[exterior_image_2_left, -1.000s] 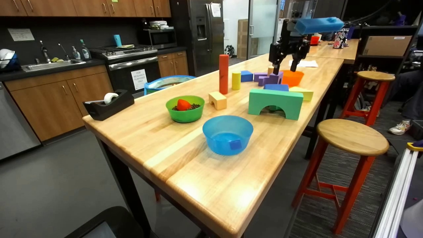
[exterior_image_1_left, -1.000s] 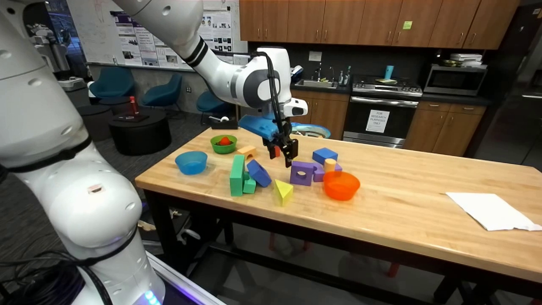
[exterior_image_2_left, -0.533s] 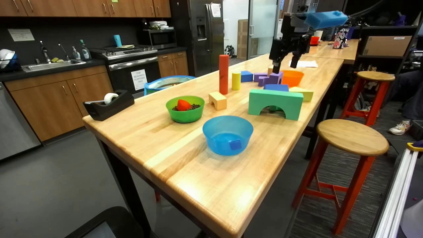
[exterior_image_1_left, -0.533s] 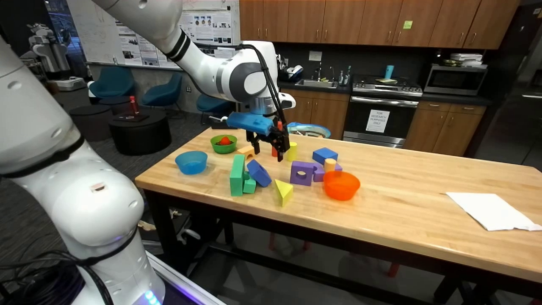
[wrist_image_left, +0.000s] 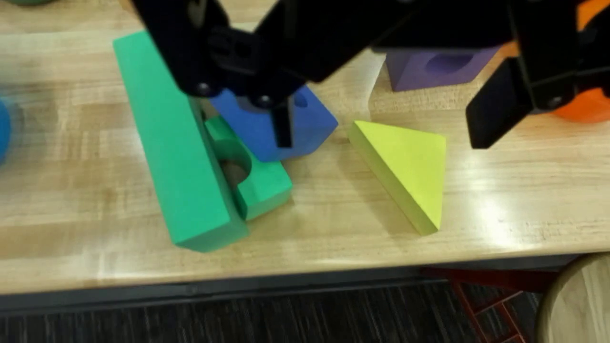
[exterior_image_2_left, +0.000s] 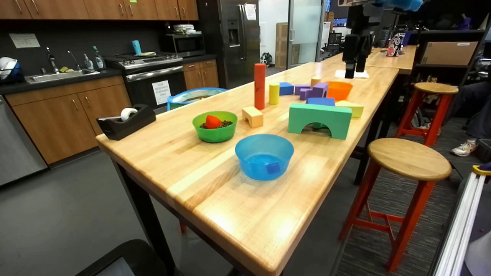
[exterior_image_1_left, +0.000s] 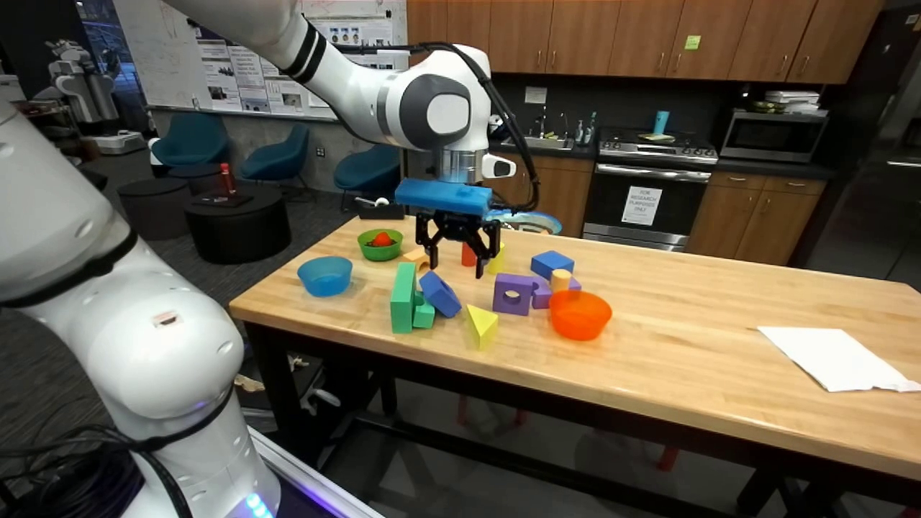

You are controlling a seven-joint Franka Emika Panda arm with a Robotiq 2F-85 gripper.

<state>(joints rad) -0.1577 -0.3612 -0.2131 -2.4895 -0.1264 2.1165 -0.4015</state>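
Spreading across both exterior views, a long bench [exterior_image_2_left: 215, 180] of pale striped wood carries a large green arch-shaped block [exterior_image_2_left: 320, 114], which stands near one long edge. Past that edge from the arch, a round wooden stool [exterior_image_2_left: 408, 159] with red legs stands beside the bench. Near the arch and higher than it hangs the black two-fingered tool [exterior_image_1_left: 456, 266], its fingers well apart in the air. Of three translucent plastic bowls, a blue bowl [exterior_image_2_left: 251, 165] is near the arch, a green bowl [exterior_image_2_left: 215, 134] lies farther off on the same side, and an orange bowl [exterior_image_1_left: 580, 324] is well apart on the opposite side. Across the bench from the arch, a tall red column-shaped block [exterior_image_2_left: 259, 86] stands upright. Close by the arch, a blue rectangular block [exterior_image_1_left: 440, 295] with a hole sits tilted, a fingertip [wrist_image_left: 283, 131] covering part of it in the wrist view. Farther from the arch, a purple square block [exterior_image_1_left: 512, 283] with a round hole stands near the orange bowl. A yellow triangular block [wrist_image_left: 413, 163], also farther from the arch than the blue one, shows between the two fingertips in that view. Just beside the arch lies a smaller green notched block [wrist_image_left: 264, 178], overlapped by the blue block. Inside the green bowl, a small red piece [exterior_image_2_left: 213, 122] lies on dark pellets [exterior_image_2_left: 227, 124].
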